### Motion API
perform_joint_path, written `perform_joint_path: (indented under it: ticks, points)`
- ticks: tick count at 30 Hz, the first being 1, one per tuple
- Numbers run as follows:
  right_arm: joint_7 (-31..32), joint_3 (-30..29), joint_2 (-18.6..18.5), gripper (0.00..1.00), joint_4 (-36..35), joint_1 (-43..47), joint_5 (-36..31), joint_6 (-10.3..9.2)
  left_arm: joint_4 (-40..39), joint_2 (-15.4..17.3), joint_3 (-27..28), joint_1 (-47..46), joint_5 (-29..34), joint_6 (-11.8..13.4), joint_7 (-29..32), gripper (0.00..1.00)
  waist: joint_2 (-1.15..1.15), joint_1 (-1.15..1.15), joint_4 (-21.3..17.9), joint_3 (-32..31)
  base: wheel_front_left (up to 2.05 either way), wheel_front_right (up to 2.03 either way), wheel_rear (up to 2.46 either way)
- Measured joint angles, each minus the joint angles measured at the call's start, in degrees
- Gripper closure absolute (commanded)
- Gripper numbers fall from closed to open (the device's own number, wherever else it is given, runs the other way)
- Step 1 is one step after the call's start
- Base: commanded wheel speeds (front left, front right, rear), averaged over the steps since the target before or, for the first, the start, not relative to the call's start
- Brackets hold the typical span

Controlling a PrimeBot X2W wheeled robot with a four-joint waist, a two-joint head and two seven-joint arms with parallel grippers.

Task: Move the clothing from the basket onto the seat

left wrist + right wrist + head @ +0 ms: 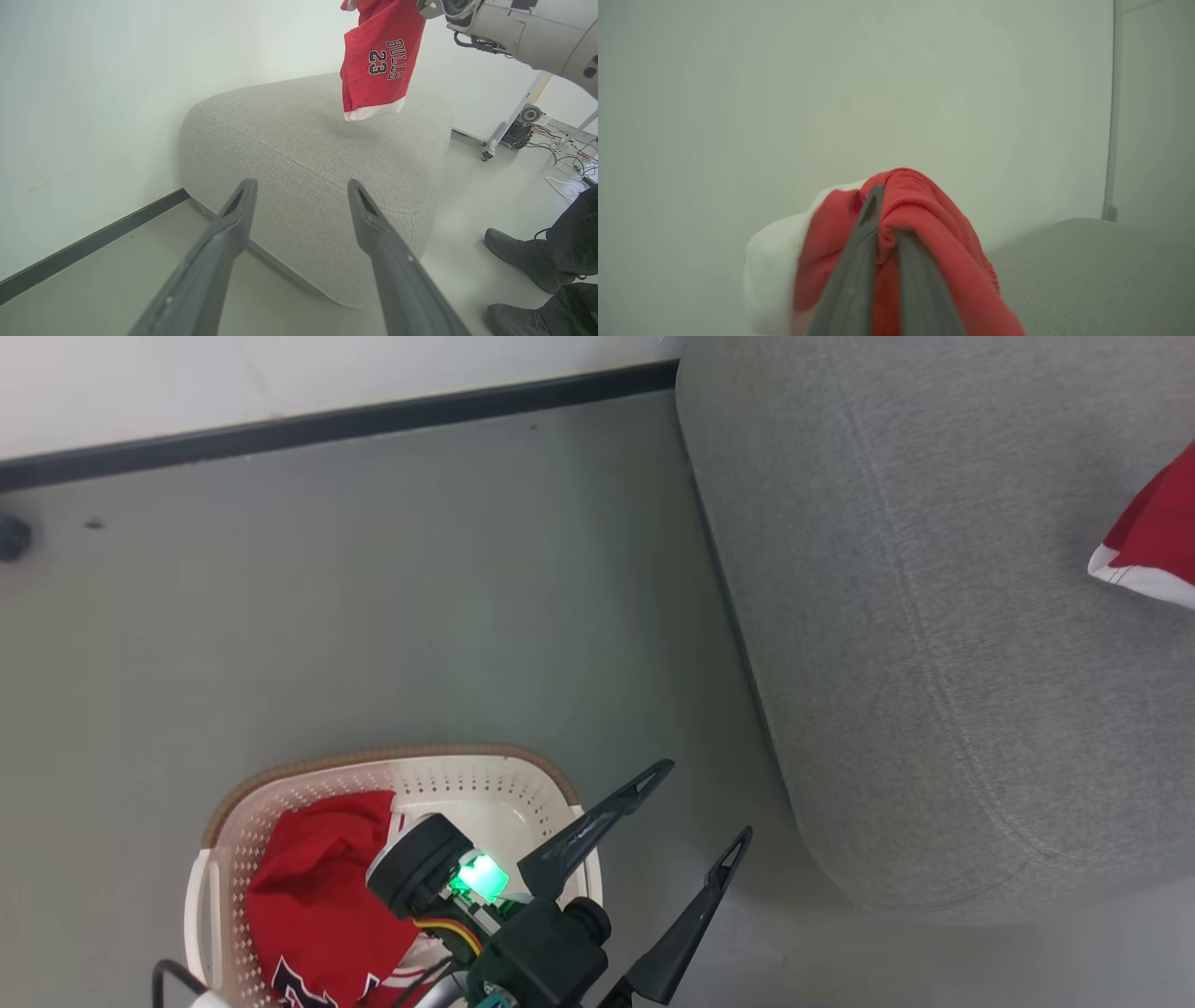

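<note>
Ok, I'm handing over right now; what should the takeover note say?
Left gripper: fingers open, empty, by the basket.
Right gripper: shut on a red garment hanging over the seat.
Done: that garment is out of the basket.
To do: release it on the seat, then fetch the red clothing in the basket.
Note a person's shoes near the seat.

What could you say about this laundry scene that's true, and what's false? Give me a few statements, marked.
1. The right gripper is shut on a red garment. True.
2. The left gripper grips something too. False: it is open and empty.
3. The basket is empty. False: red clothing lies in it.
4. The held garment hangs above the seat. True.
</note>
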Motion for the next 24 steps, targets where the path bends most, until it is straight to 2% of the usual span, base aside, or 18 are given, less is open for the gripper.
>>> perform_joint_path:
  ticks: [5, 8, 14, 20, 24]
  points:
    - [0.00, -2.05, -1.14, 1.00, 2.86, -1.47, 0.79, 0.64, -0.94, 0.02, -0.01, -1.47, 0.21, -0.01, 0.46, 0.00, 0.00, 0.00, 1.15, 2.74, 0.00, 0.00, 0.00]
    - [0.00, -1.93, -1.09, 1.00, 5.08, -1.80, 1.45, 2.24, -1.38, 0.15, 0.11, -1.95, 1.15, -0.01, 0.62, 0.00, 0.00, 0.00, 1.80, 4.52, 0.00, 0.00, 0.00]
    - [0.00, -2.05, -0.20, 1.00, 10.02, -3.74, 2.61, 3.53, -1.70, 0.33, 0.48, -3.75, 1.79, -0.07, 0.86, 0.00, 0.00, 0.00, 2.82, 8.03, 0.00, 0.00, 0.00]
    - [0.01, -0.40, 2.23, 1.00, 16.37, -4.69, 3.25, 5.50, -1.00, 0.60, 1.04, -4.24, 1.80, -0.51, 0.84, 0.00, 0.00, 0.00, 3.41, 10.67, 0.00, 0.00, 0.00]
    - [0.02, -0.13, 1.89, 1.00, 19.54, -6.54, 3.64, 6.50, -0.55, 0.59, 1.19, -4.48, 1.80, -0.57, 0.57, 0.00, 0.00, 0.00, 3.56, 11.11, 0.00, 0.00, 0.00]
